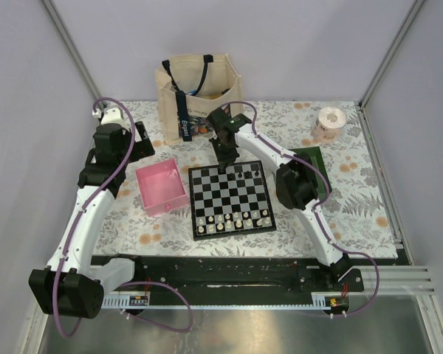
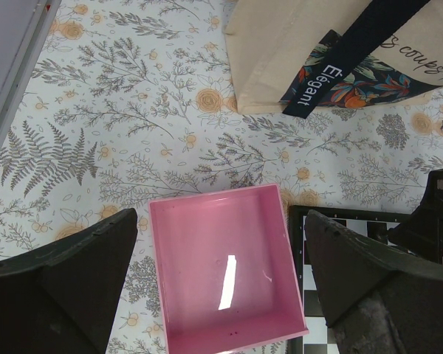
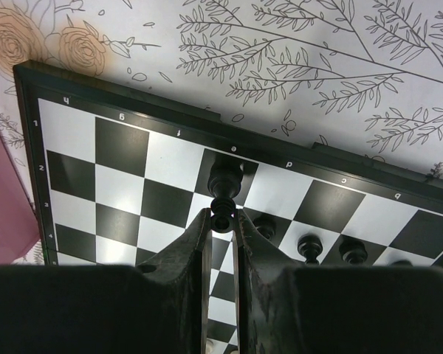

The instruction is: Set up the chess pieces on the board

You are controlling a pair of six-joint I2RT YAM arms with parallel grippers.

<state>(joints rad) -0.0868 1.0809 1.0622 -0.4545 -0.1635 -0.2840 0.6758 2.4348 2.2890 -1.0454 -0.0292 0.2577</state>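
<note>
Looks like a robot test cell in a lab. Boxed in by plain pale wall panels (image 1: 280, 44) on aluminium posts (image 1: 387, 51). Fitted with a left arm (image 1: 81, 221) and a right arm (image 1: 314, 214) bolted to a black rail (image 1: 229, 276) at the near edge of a floral-clothed worktop (image 1: 354, 214), purple cables (image 1: 374, 279) trailing loose.
</note>
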